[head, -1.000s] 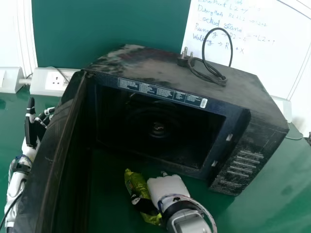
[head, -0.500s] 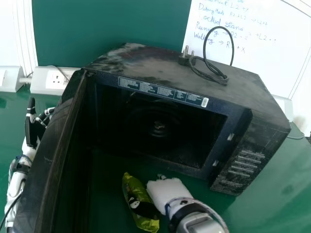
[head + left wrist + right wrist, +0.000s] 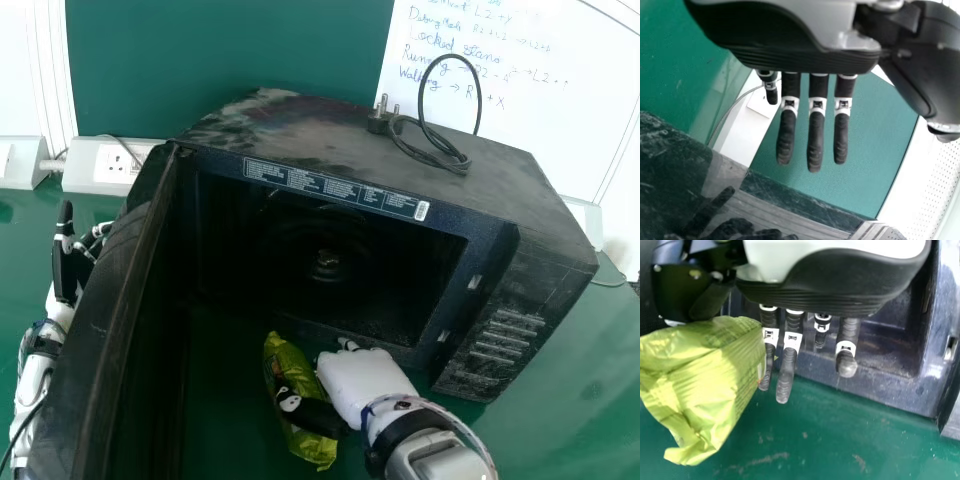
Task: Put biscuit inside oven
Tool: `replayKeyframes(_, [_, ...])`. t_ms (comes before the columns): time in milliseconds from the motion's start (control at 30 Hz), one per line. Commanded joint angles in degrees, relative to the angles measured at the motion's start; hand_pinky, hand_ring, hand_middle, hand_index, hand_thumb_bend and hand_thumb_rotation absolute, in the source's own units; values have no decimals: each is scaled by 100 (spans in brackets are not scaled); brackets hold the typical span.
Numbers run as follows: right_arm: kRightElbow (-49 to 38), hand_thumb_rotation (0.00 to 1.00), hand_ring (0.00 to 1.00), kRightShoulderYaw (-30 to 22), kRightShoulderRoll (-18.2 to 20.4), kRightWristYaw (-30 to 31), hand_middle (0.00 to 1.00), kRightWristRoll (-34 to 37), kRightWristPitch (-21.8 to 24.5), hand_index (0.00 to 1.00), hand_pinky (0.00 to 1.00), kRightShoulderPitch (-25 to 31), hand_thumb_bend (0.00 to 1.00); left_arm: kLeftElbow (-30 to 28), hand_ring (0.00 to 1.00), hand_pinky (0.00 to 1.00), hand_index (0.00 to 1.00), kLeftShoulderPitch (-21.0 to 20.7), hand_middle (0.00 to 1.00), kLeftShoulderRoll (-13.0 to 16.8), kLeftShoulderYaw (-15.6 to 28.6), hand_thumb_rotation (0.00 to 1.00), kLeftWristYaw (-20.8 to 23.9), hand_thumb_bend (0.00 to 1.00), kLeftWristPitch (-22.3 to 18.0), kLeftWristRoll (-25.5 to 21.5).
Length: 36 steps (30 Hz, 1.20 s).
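You have one oven (image 3: pixel 300 120) with one door (image 3: pixel 110 330), one biscuit packet (image 3: pixel 284 365), one cord (image 3: pixel 478 100) with one plug (image 3: pixel 378 122), one table (image 3: pixel 560 400) and one whiteboard (image 3: pixel 560 120). Count two white wall boxes (image 3: pixel 85 180) by the table's far edge, toward its left. You have one left hand (image 3: pixel 68 270) and one right hand (image 3: pixel 362 385).

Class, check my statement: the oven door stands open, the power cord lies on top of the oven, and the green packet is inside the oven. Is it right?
The packet is not inside: the head view shows it outside, in front of the oven, held by the right hand.
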Motion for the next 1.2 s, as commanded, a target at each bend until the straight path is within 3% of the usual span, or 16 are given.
replayKeyframes(0, [-136,0,17,-56,39,-24,47,11,-4,49,9,-103,53,-1,31,24,49,-26,39,-1,-4,8,-50,52,-41,-21])
replayKeyframes(267, [-78,0,22,-189,86,155,47,-140,64,49,12,-416,53,33,30,24,49,-41,39,13,12,8,-63,52,-31,-36])
replayKeyframes(433, [99,0,20,-339,132,57,47,-178,181,49,10,-719,52,47,30,24,49,-35,39,13,29,8,-97,52,-55,-44])
replayKeyframes(700, [630,0,14,-577,-110,-619,47,42,217,49,6,-1174,53,39,30,24,49,-12,39,18,40,8,-115,52,-82,-31])
replayKeyframes(867, [1160,0,18,-596,-172,-831,47,-13,405,49,8,-1580,53,18,30,24,49,1,39,29,48,8,-125,52,-43,-44])
replayKeyframes(1167, [2114,0,17,-452,-407,-1465,47,117,512,49,8,-2140,53,-4,30,23,49,7,38,24,42,8,-83,52,-18,-21])
